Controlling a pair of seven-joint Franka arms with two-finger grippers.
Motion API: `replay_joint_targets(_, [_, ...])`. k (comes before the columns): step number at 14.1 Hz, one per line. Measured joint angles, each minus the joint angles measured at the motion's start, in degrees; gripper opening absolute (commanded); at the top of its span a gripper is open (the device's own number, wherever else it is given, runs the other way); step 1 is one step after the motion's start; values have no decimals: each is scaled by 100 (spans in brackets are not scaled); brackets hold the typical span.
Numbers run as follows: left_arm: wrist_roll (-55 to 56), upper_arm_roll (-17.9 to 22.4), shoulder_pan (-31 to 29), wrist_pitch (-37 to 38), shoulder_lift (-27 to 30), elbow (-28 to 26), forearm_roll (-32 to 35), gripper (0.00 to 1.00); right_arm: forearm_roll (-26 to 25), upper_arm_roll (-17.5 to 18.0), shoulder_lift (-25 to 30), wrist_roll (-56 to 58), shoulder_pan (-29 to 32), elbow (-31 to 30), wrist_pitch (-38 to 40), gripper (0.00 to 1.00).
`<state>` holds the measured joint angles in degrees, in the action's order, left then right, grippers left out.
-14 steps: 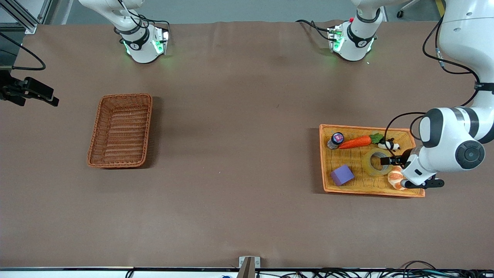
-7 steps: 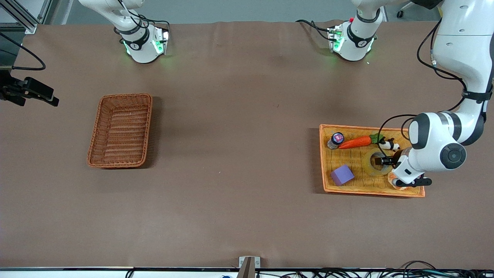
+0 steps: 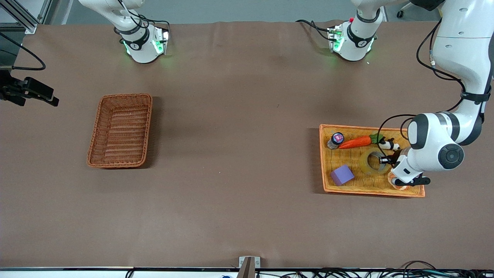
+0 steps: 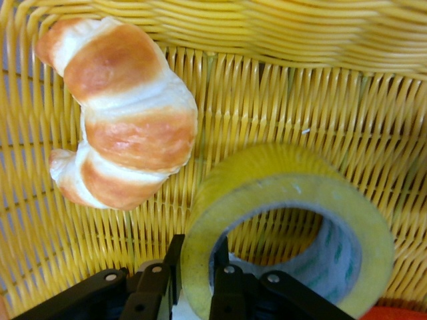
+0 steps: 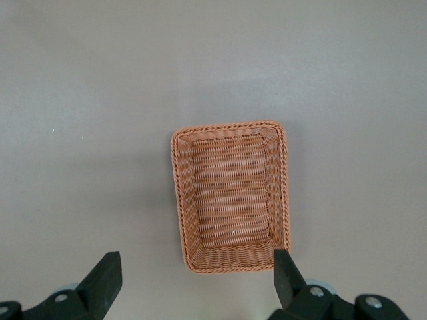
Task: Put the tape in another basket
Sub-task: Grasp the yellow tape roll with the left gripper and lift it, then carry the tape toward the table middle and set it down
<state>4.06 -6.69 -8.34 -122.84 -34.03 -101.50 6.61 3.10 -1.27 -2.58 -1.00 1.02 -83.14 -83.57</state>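
Observation:
The yellowish tape (image 3: 364, 164) lies in the yellow tray (image 3: 366, 190) at the left arm's end of the table. My left gripper (image 3: 386, 159) is down in the tray, shut on the tape's wall. In the left wrist view one finger of that gripper (image 4: 198, 243) is inside the ring and the other outside, and the tape (image 4: 293, 180) looks tilted. The reddish-brown basket (image 3: 121, 131) stands empty toward the right arm's end. My right gripper (image 5: 195, 257) is open and empty, waiting high over the basket (image 5: 230, 193).
The tray also holds a croissant (image 4: 120, 113) close beside the tape, a carrot (image 3: 355, 142), a purple block (image 3: 342, 175), a small jar (image 3: 336, 139) and a black-and-white toy (image 3: 389, 144). My black right gripper sticks in at the right arm's end.
My left gripper has moved a little across the tray onto the tape and closed on its wall. The tape shifted slightly with it. The right arm has not moved.

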Motion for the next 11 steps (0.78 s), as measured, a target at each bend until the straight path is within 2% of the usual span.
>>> replay_joint_targets(3, [0, -31, 5, -7, 159, 79, 0, 0, 0, 0, 0, 0, 0, 0, 0, 100])
replay_joint_targets(6, [45, -296, 31, 343, 743, 155, -1, 0, 0, 0, 0, 0, 0, 0, 0, 100])
replay_joint_targets(9, [803, -1104, 78, 1052, 1292, 447, -2, 0, 0, -1, 0, 0, 0, 0, 0, 100])
replay_joint_targets(11, [1809, -1740, 224, 1324, 1371, 580, -2, 0, 0, -2, 0, 0, 0, 0, 0, 100])
